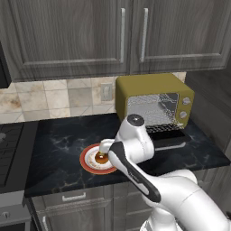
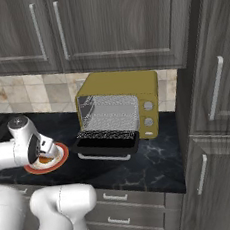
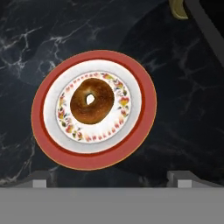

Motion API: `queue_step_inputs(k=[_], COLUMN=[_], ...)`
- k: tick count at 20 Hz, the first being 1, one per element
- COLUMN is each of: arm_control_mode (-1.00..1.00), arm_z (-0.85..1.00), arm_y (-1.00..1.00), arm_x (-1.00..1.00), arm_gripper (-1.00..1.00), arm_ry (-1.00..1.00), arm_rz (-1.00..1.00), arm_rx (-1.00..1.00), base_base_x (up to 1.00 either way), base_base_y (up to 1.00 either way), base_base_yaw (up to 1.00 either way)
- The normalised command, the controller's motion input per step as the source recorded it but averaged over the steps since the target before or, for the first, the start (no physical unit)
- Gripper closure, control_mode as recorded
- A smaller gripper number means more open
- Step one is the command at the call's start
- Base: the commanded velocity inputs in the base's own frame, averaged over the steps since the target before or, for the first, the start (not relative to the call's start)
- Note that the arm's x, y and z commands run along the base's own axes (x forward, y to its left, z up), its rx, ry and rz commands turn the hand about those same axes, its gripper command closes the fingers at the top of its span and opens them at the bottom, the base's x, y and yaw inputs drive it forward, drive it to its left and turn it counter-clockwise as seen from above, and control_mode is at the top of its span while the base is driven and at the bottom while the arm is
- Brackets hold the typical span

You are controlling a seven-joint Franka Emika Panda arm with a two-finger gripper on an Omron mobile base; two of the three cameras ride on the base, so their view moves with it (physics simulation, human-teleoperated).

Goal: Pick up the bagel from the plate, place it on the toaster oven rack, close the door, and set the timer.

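Hand view shows me the bagel (image 3: 92, 100) lying in the middle of the plate (image 3: 48, 140) on the dark counter (image 3: 183, 109), my gripper (image 3: 111, 179) spread wide above it, holding nothing.

The white Franka arm (image 1: 135, 149) rises from its base, bends at the elbow and folds forward and down, wrist pointing at the counter. Its gripper (image 3: 111, 177) faces down at a slant, the two dark finger tips (image 3: 39, 183) spread wide apart, holding nothing.
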Motion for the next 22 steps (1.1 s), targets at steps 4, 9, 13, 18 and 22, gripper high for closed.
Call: queue_step_inputs(k=[4,9,13,18,22], arm_control_mode=[-1.00,-1.00,-1.00,-1.00,-1.00], arm_z=[-0.23,-0.12,-0.11,-0.10,-0.21], arm_y=[0.00,0.06,0.14,0.11,0.09], arm_x=[0.25,0.28,0.32,0.24,0.16], arm_gripper=[-1.00,-1.00,-1.00,-1.00,-1.00], arm_ry=[0.10,0.07,0.11,0.09,0.02], arm_rz=[0.00,0.00,0.00,0.00,0.00], arm_rx=[0.00,0.00,0.00,0.00,0.00], base_base_x=[0.00,0.00,0.00,0.00,0.00], base_base_y=[0.00,0.00,0.00,0.00,0.00], base_base_yaw=[0.00,0.00,0.00,0.00,0.00])
